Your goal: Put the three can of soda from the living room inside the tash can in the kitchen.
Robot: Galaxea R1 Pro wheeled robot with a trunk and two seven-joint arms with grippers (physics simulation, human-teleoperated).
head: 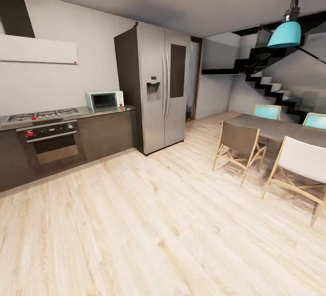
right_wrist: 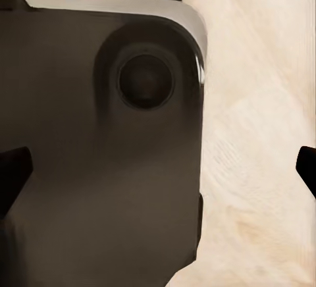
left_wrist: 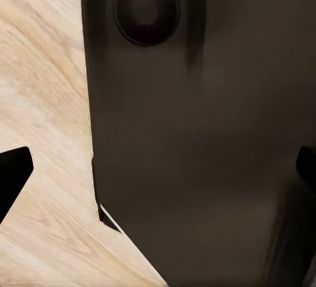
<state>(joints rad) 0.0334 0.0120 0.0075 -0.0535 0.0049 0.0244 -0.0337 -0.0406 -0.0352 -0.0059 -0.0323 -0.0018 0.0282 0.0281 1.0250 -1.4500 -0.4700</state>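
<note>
The robot looks at the kitchen fridge (head: 158, 88); both tools hang wide apart, holding nothing, and the light, easily dented cans should be gripped round the middle.

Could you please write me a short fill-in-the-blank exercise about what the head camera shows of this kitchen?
1. The teal microwave stands on the counter directly beside the steel ____.
2. The oven is built in below the ____ with red knobs.
3. The lamp hanging over the dining table has a ____ shade.
4. Behind the table, black ____ climb the wall.

Missing words: fridge; hob; teal; stairs
</note>
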